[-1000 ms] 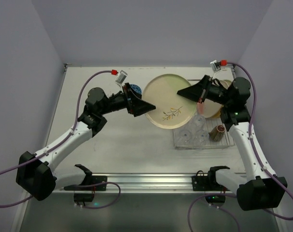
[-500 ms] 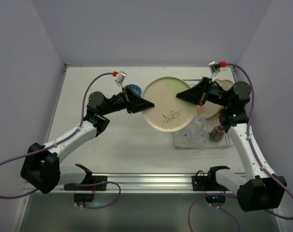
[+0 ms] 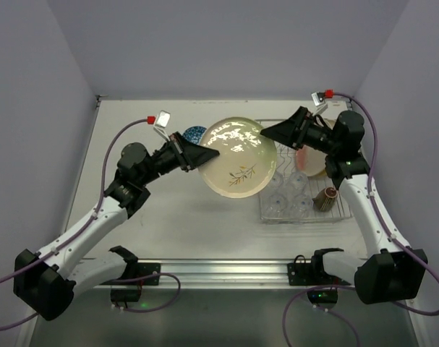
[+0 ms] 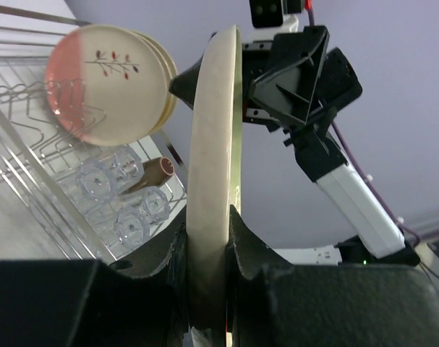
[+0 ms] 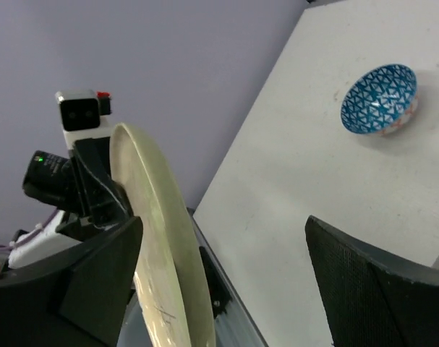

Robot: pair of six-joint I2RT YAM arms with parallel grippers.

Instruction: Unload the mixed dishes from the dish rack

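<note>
From above, the left gripper point(image 3: 210, 154) has its jaws closed on the rim of the large plate point(image 3: 237, 163), on the side turned away from the dish rack point(image 3: 342, 208); the plate hangs tilted in the air, only its rack-side part over the rack's left edge; the right gripper point(image 3: 267, 133) stands spread at that rack-side rim, above the rack's far left corner.

The left wrist view adds what the overhead cannot: the plate is seen edge-on and upright, pinched between both fingers point(image 4: 249, 249), with the right gripper's parted jaws behind its far rim. Past the plate, the rack holds the racked plates point(image 4: 107, 79) standing among the tines, with the clear glasses point(image 4: 129, 225) and the dark cup point(image 4: 155, 172) below them.

The right wrist view shows its own fingers wide apart, holding nothing, with the plate's rim between them and close by one finger; whether they touch, I cannot tell. This view alone shows the blue bowl point(image 5: 378, 97) whole, upright on the table point(image 5: 313, 166), outside the rack; from above it is half hidden behind the left gripper.

A second ago the hold was the reverse: the right gripper was clamped on the rack-side rim while the left stood open at the other. Since then the plate has shifted away from the rack, uncovering more of its left edge, and the left arm has drawn back with it.
</note>
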